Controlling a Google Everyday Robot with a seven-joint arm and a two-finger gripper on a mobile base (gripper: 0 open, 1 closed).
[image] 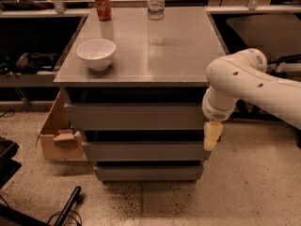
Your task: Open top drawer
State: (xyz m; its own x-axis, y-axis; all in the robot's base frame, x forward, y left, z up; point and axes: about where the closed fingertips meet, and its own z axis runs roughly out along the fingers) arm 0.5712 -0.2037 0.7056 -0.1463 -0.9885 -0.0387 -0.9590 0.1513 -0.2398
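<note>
The top drawer (136, 117) is the widest of three matte grey fronts under the grey cabinet top (183, 55). Its flat front stands out a little from the cabinet, with a dark gap above it. Two narrower-looking drawer fronts sit below it (143, 150). My gripper (211, 136) hangs from the white arm (244, 79) at the right end of the top drawer's front, pointing down, its cream tip level with the gap between the top and middle drawers.
On the cabinet top stand a white bowl (96, 53), a red can (102, 5) and a clear water bottle (155, 11). A cardboard box (56, 135) sits on the floor at the left. A black object (9, 164) lies at the lower left.
</note>
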